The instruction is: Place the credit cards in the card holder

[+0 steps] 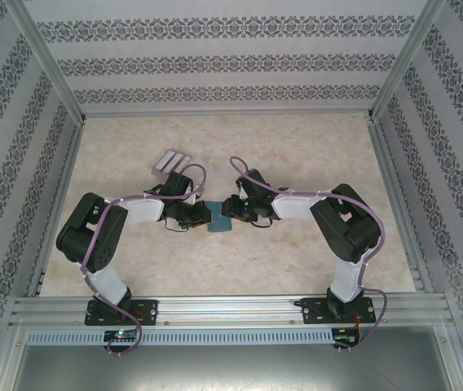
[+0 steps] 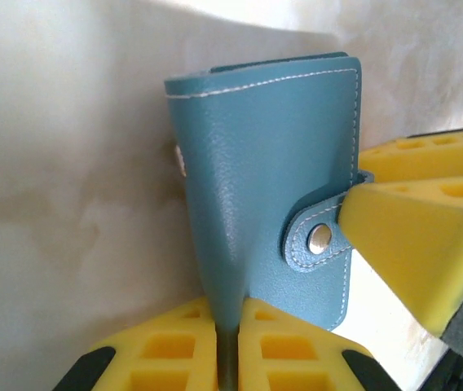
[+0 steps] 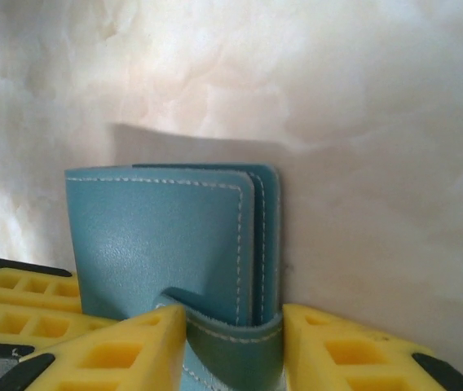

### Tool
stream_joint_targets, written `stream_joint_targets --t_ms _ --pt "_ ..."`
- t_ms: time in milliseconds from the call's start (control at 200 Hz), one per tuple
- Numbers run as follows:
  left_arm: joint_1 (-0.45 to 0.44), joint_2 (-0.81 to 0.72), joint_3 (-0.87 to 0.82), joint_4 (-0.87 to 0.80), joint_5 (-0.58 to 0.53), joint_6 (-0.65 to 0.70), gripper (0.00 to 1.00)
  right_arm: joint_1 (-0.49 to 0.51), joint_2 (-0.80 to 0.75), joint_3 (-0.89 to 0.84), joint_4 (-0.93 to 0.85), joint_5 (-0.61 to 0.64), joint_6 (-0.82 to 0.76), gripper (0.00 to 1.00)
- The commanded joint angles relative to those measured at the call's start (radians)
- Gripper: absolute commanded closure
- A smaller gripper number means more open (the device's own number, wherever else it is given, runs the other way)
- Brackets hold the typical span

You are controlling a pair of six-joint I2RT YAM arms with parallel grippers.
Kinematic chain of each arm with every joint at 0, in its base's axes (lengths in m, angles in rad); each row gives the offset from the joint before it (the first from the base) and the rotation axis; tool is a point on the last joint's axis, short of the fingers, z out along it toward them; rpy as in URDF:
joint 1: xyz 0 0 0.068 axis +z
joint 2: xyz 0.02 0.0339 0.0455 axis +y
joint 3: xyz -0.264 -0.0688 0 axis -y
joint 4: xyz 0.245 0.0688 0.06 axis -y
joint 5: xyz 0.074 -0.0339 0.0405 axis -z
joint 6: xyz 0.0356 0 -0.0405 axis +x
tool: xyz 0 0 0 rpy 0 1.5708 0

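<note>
Top external: card holder [image 1: 218, 219] on tabletop [image 1: 297, 269], between the arms. Left wrist: left gripper [image 2: 227, 316] pinched tight on holder's lower edge; light, soft leather, apt to flex. Right wrist: right gripper [image 3: 233, 322] narrow about snap strap [image 3: 231, 352], firm grip or not cannot tell; thick folded edge likely the surest hold

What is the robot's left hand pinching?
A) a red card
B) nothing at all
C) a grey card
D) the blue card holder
D: in the left wrist view, the left gripper has its yellow fingers squeezed together on the bottom edge of the blue card holder, which stands upright between them.
</note>
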Motion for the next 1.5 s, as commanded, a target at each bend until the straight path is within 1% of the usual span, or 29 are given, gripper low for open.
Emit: stream_joint_targets --t_ms 0,100,205,285,305,360,390,445,570,659,724,779,864,979,1084,1174,1254,1349,1494 --pt "-0.029 -0.068 -0.064 -0.078 0.040 -0.030 0.88 0.068 -0.060 -0.063 0.001 -0.012 0.033 0.64" --pt "-0.037 -0.113 -0.129 -0.109 0.073 -0.035 0.87 0.125 -0.113 -0.106 0.011 0.009 0.079 0.65" --pt "-0.036 -0.111 -0.153 -0.141 0.072 -0.022 0.80 0.191 -0.150 -0.136 0.006 0.083 0.102 0.65" --pt "-0.036 -0.129 -0.166 -0.143 0.056 -0.048 0.76 0.198 -0.161 -0.152 0.003 0.120 0.117 0.64" --pt "-0.037 -0.140 -0.174 -0.135 0.054 -0.060 0.74 0.196 -0.168 -0.154 -0.005 0.129 0.122 0.63" --pt "-0.036 -0.186 -0.191 -0.114 0.043 -0.094 0.60 0.192 -0.196 -0.165 -0.018 0.162 0.123 0.60" --pt "-0.037 -0.210 -0.191 -0.118 0.032 -0.102 0.55 0.192 -0.221 -0.176 -0.024 0.191 0.117 0.59" --pt "-0.036 -0.266 -0.173 -0.162 0.000 -0.097 0.49 0.192 -0.277 -0.203 -0.030 0.254 0.100 0.56" --pt "-0.030 -0.366 -0.066 -0.354 -0.117 -0.050 0.37 0.169 -0.427 -0.237 -0.105 0.370 0.046 0.47" --pt "-0.022 -0.407 0.035 -0.445 -0.198 0.008 0.32 0.158 -0.564 -0.282 -0.150 0.487 -0.001 0.42" --pt "-0.018 -0.401 0.124 -0.504 -0.296 0.086 0.31 0.138 -0.662 -0.328 -0.160 0.571 -0.008 0.40" --pt "-0.018 -0.367 0.194 -0.542 -0.384 0.157 0.32 0.110 -0.744 -0.363 -0.160 0.596 -0.001 0.40" --pt "-0.013 -0.260 0.335 -0.628 -0.515 0.269 0.37 0.081 -0.860 -0.400 -0.170 0.617 -0.025 0.40" --pt "-0.012 -0.099 0.529 -0.698 -0.631 0.417 0.39 0.063 -0.976 -0.457 -0.168 0.668 -0.035 0.39" --pt "-0.014 0.063 0.700 -0.769 -0.778 0.499 0.35 0.031 -1.043 -0.466 -0.193 0.604 -0.064 0.38" --pt "-0.012 0.188 0.828 -0.826 -0.884 0.552 0.31 0.028 -1.083 -0.472 -0.237 0.615 -0.089 0.36" --pt "-0.012 0.264 0.895 -0.846 -0.974 0.587 0.25 0.021 -1.118 -0.482 -0.272 0.622 -0.071 0.35" --pt "-0.001 0.323 0.943 -0.837 -1.024 0.617 0.23 0.021 -1.167 -0.506 -0.289 0.608 -0.058 0.35" --pt "0.013 0.403 1.006 -0.819 -1.026 0.657 0.27 0.018 -1.247 -0.578 -0.283 0.639 0.030 0.36"
